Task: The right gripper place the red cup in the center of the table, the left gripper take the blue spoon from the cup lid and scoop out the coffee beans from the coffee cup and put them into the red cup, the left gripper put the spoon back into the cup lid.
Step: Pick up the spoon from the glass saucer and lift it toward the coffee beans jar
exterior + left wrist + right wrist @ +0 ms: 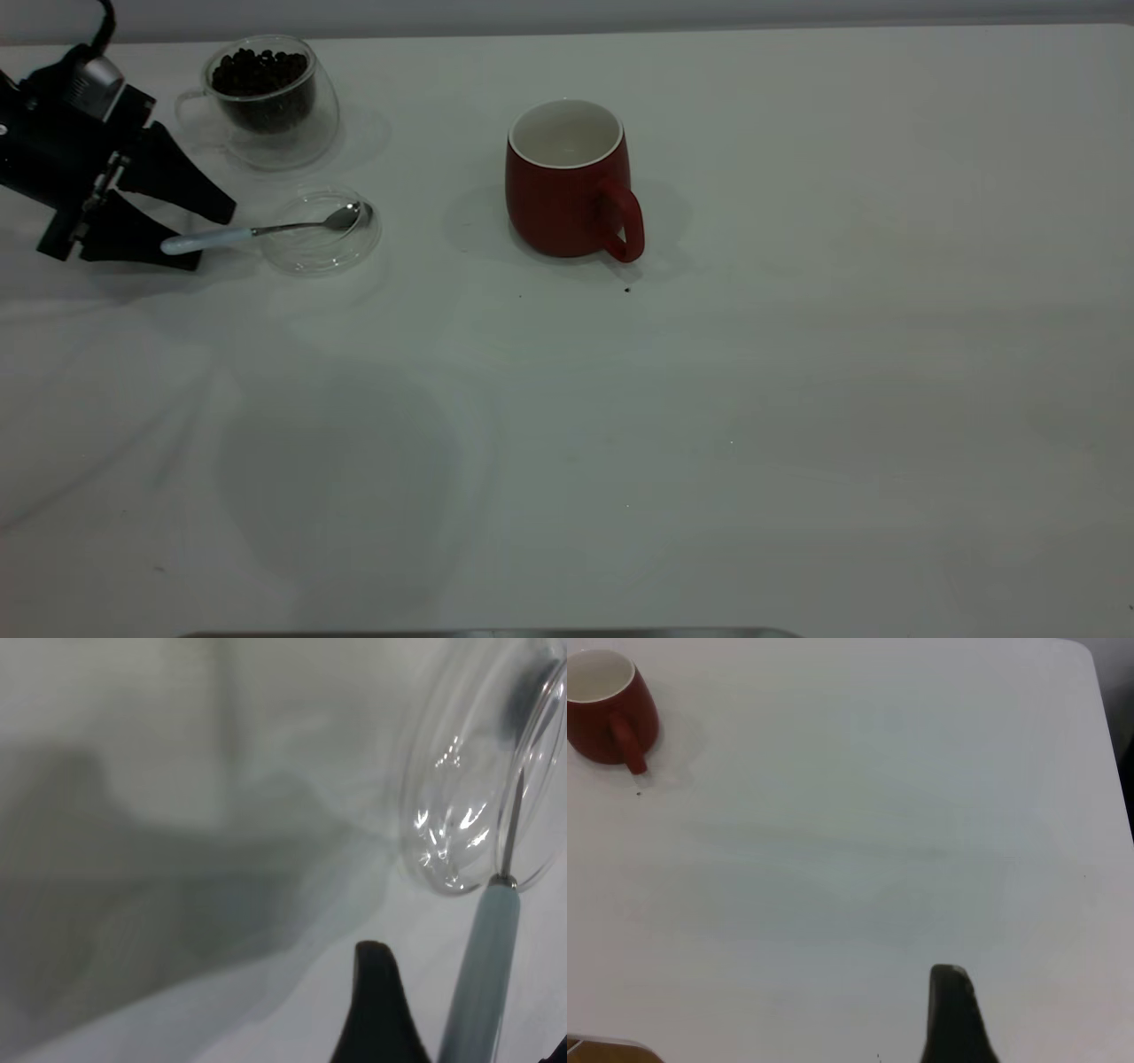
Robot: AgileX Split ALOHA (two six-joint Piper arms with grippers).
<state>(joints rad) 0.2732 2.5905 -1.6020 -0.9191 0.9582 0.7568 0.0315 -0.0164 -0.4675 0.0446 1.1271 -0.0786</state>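
Left gripper (208, 235) has its two black fingers spread wide around the handle of the blue spoon (257, 230), not squeezing it. That spoon lies on the cup lid (323, 232), just beside the coffee cup (266, 102) holding the coffee beans (260, 73). Away to the side stands the red cup (571, 182) on the table (709, 399).

The white table (709, 425) filled nearly the whole exterior frame. At upper left stood the coffee cup (270, 102), and just below it lay the cup lid (321, 232). The red cup (569, 182) stood upright above the frame's centre, with a tiny dark speck (627, 289) just below its handle.
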